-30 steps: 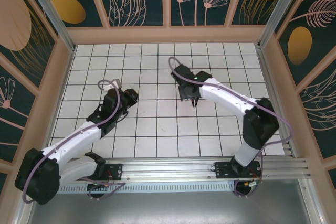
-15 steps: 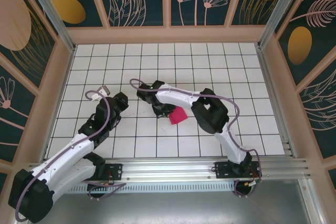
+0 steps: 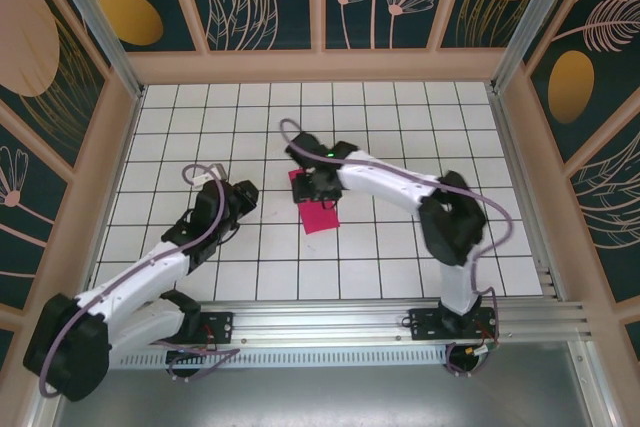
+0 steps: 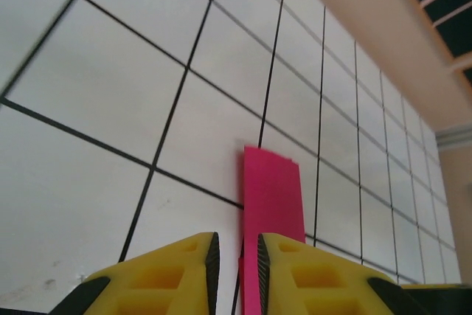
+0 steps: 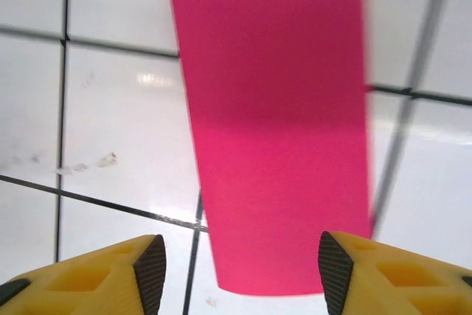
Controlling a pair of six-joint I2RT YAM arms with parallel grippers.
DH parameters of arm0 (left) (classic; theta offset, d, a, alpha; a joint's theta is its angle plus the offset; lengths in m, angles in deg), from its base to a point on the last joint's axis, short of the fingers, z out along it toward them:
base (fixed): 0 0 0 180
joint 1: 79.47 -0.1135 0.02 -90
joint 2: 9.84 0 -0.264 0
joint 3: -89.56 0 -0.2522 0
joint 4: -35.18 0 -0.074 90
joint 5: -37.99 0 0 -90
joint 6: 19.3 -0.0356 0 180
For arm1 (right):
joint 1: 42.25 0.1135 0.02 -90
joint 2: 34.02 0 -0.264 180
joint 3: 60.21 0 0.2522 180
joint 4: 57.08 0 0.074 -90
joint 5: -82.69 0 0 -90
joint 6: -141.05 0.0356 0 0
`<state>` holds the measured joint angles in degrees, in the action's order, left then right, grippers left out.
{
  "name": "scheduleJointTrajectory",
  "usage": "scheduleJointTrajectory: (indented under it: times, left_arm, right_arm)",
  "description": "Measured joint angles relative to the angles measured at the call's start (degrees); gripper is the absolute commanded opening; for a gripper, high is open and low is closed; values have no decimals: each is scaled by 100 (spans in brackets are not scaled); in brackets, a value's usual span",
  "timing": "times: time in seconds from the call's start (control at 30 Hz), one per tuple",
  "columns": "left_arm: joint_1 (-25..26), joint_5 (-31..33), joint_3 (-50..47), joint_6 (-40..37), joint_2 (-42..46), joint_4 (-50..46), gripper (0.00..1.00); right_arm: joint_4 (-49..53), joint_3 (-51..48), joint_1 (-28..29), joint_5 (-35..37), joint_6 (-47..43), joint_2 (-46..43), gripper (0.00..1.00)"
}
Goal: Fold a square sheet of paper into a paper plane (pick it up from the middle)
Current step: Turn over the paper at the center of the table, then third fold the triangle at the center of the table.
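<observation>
Tiled desk point(image 3: 380, 257): my right pincer point(image 5: 242, 267) released, paper point(image 3: 320, 217) at its 6 o'clock. Left pincer point(image 4: 234, 256) barely parted, empty. Risk: loose fold springs open.

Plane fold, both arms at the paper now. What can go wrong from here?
1. The right gripper is open over the paper, which lies loose on the tiles; any sideways move may drag or skew it.
2. The left gripper, jaws barely apart, points at the paper's far end and may shove it rather than pinch it.
</observation>
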<state>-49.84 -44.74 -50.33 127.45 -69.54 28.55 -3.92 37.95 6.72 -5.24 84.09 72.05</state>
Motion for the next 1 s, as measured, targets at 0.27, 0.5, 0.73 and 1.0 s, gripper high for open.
scheduleJointTrajectory:
  times: [0.27, 0.5, 0.73, 1.0]
  left_arm:
    - [4, -1641, 1080, -271, -2164, 686, 13]
    - [4, -1847, 1958, -420, -3355, 525, 17]
    - [4, -1862, 2247, -498, -3834, 450, 15]
    - [4, -1996, 2371, -570, -4343, 407, 15]
  right_arm:
    - [-2343, -2765, -1169, -258, 22, -2798, 99]
    - [-3571, -4218, -2116, -1252, 238, -2787, 95]
    - [-4153, -4256, -1989, -1965, 299, -2179, 82]
    - [-4562, -4138, -1843, -2581, 308, -1403, 67]
